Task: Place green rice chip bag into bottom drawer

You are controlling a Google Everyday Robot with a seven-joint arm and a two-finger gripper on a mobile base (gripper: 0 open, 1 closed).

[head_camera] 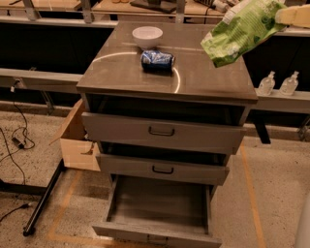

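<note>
The green rice chip bag (241, 31) hangs in the air above the right rear part of the cabinet top (208, 77), tilted, its upper end gripped. My gripper (289, 14) is at the top right edge of the view, shut on the bag's upper right end. The bottom drawer (157, 203) is pulled out far towards me and its inside looks empty. The two shallower drawers above it are slightly ajar. The bag is well above and behind the open drawer.
A crushed blue can (157, 60) and a white bowl (147, 36) sit on the cabinet top. A cardboard box (77, 140) stands left of the cabinet. Two clear bottles (277, 83) stand on a shelf at the right. Cables and a black stand leg (43, 198) lie on the floor at the left.
</note>
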